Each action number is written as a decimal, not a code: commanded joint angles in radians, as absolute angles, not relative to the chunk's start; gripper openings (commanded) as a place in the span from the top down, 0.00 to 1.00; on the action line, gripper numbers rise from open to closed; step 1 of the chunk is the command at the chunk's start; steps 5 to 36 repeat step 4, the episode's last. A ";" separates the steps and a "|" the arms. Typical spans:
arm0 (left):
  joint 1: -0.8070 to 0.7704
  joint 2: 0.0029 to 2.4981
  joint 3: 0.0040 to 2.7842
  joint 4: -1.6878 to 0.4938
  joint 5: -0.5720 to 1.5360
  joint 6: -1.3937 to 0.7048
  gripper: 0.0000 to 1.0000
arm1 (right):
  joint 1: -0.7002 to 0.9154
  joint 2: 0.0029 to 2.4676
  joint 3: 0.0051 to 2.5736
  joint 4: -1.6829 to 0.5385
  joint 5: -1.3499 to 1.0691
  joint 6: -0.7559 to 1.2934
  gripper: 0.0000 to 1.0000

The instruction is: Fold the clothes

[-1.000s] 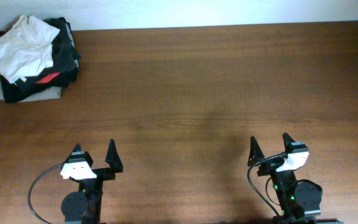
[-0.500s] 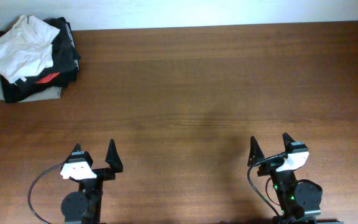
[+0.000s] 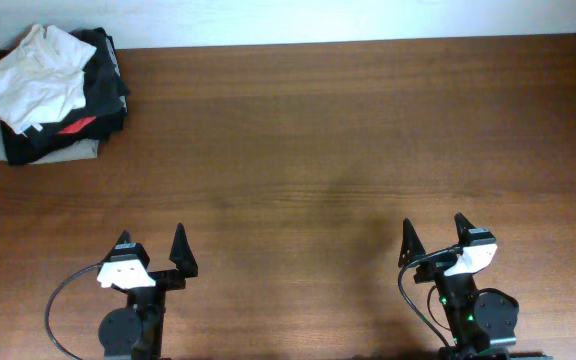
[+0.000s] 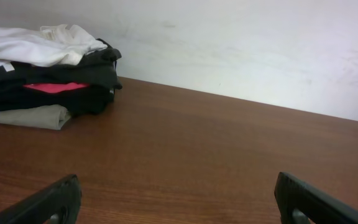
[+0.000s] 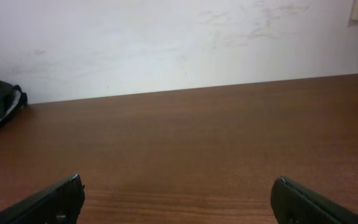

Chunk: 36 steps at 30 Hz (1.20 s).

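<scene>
Clothes point(image 3: 48, 95) on wooden table point(image 3: 318, 150) by wall point(image 4: 241, 43)

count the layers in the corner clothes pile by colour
white crumpled cloth layer: 1
black folded cloth layers: 2, above and below the red
red cloth strip: 1
grey-green folded cloth layer: 1
total: 5 visible layers; actual garments may be fewer

Left gripper point(image 3: 151, 234), right gripper point(image 3: 433, 221); jaws apart

Clothes pile point(image 3: 48, 95) at table's point(image 3: 318, 150) far-left corner — left gripper point(image 3: 152, 250), right gripper point(image 3: 434, 237) both spread, empty.
</scene>
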State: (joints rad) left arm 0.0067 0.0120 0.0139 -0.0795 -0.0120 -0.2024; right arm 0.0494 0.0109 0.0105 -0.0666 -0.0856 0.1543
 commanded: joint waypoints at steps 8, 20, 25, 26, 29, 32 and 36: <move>0.001 0.005 0.009 -0.082 -0.019 -0.182 0.01 | 0.059 0.004 0.006 -0.072 -0.078 0.159 0.01; 0.001 0.005 0.009 -0.082 -0.019 -0.182 0.01 | 0.059 0.004 0.006 -0.072 -0.078 0.159 0.01; 0.001 0.005 0.009 -0.082 -0.019 -0.182 0.01 | 0.059 0.004 0.006 -0.072 -0.078 0.159 0.01; 0.001 0.005 0.009 -0.082 -0.019 -0.182 0.01 | 0.059 0.004 0.006 -0.072 -0.078 0.159 0.01; 0.001 0.005 0.009 -0.082 -0.019 -0.182 0.01 | 0.059 0.004 0.006 -0.072 -0.078 0.159 0.01; 0.001 0.005 0.009 -0.082 -0.019 -0.182 0.01 | 0.059 0.004 0.006 -0.072 -0.078 0.159 0.01; 0.001 0.005 0.009 -0.082 -0.019 -0.182 0.01 | 0.059 0.004 0.006 -0.072 -0.078 0.159 0.01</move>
